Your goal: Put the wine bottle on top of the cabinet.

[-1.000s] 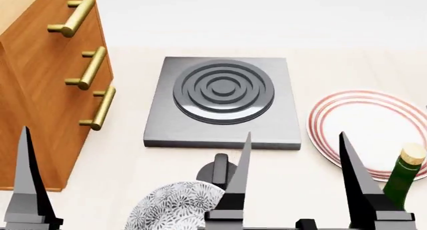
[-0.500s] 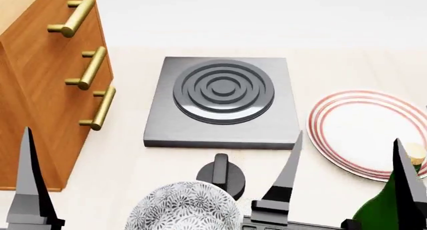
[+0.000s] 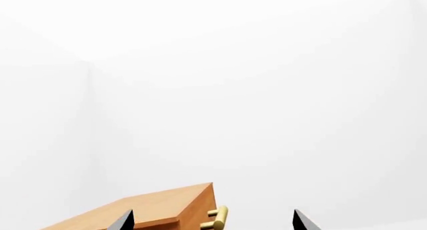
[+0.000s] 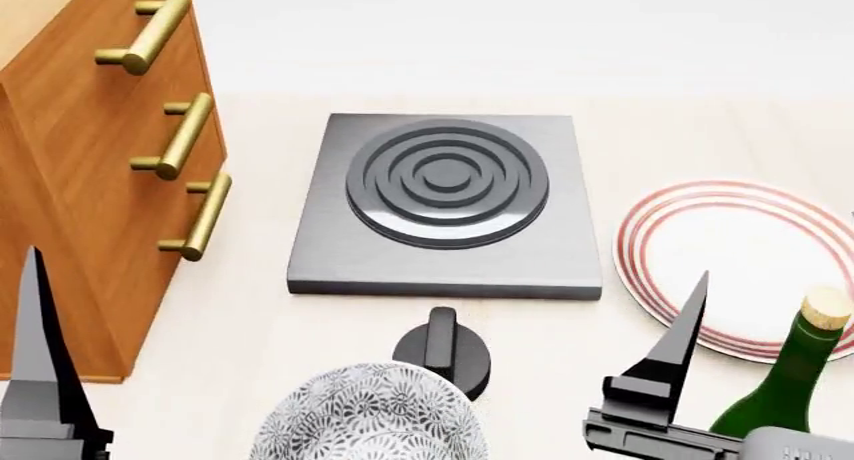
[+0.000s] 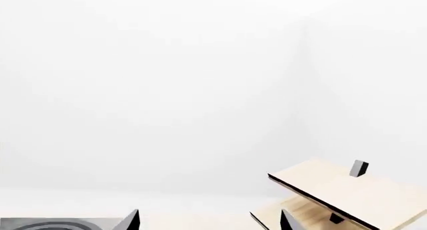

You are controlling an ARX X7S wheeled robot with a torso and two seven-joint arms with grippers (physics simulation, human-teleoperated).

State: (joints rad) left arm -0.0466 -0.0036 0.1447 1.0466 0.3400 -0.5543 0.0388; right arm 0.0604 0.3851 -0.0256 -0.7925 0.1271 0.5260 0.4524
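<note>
The wine bottle [image 4: 795, 372], dark green with a tan cork, stands upright at the near right, by the striped plate. The reddish-brown cabinet [image 4: 80, 180] with brass handles stands at the left; its top and one handle show in the left wrist view [image 3: 153, 207]. My right gripper [image 5: 208, 221] is open and empty. One of its fingers [image 4: 678, 330] stands just left of the bottle; the other is out of the head view. The bottle does not show in the right wrist view. My left gripper [image 3: 210, 221] is open and empty, with one finger [image 4: 34, 350] near the cabinet's front.
A grey square stove plate [image 4: 447, 205] with raised rings lies in the middle, a black knob [image 4: 443, 350] before it. A patterned bowl [image 4: 367, 415] sits at the near edge. A red-striped plate [image 4: 721, 250] lies at the right. A pale slanted rack [image 5: 340, 195] stands farther right.
My right gripper has moved right, from in front of the knob to beside the bottle, and one finger has left the head view. The left gripper has shifted slightly left. The bottle has not moved.
</note>
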